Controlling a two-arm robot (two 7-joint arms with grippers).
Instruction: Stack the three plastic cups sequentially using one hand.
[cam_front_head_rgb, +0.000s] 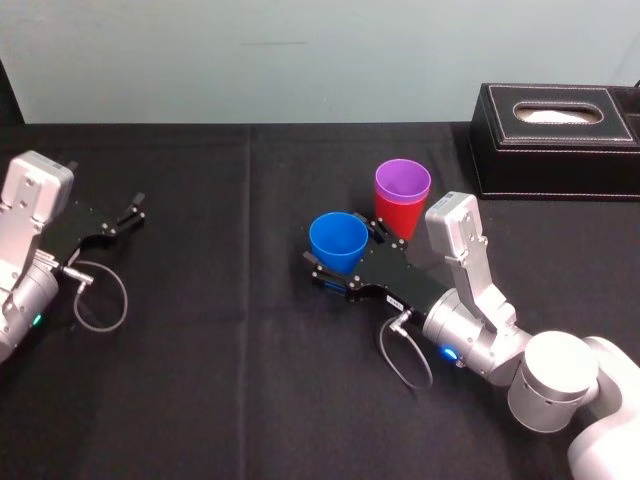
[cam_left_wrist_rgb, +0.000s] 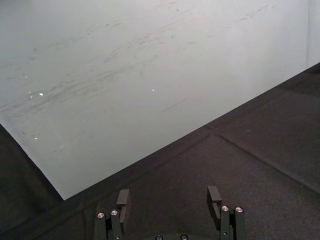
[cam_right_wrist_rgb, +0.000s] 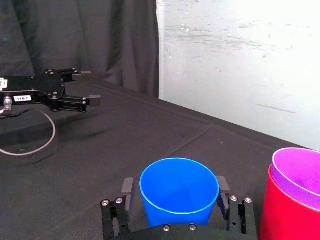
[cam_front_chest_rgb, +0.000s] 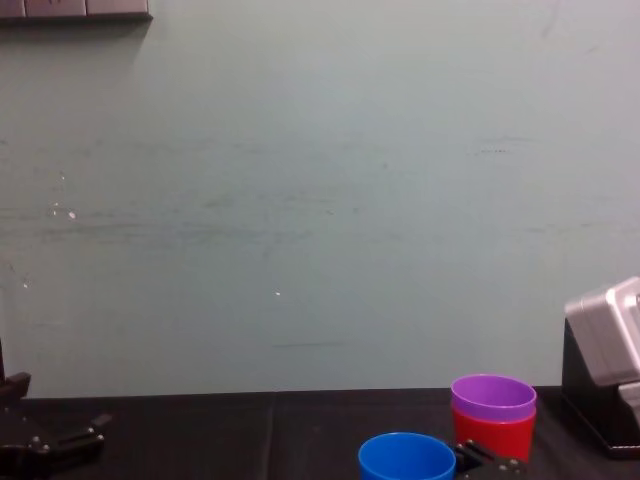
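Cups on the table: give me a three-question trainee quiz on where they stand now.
1. True or false: the purple cup sits nested inside the red cup.
2. Which cup stands between the fingers of the right claw? A. the red one B. the blue cup C. the purple one
3. Fill in: the left claw, off to the side away from the cups, has its fingers ____.
Key: 1 true; 2 B; 3 open.

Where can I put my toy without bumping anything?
Best spot: the bare black table between the left gripper and the blue cup. The strip along the wall, left of the tissue box, is free too. It is crowded where the right gripper sits around the blue cup, beside the purple cup nested in the red cup.
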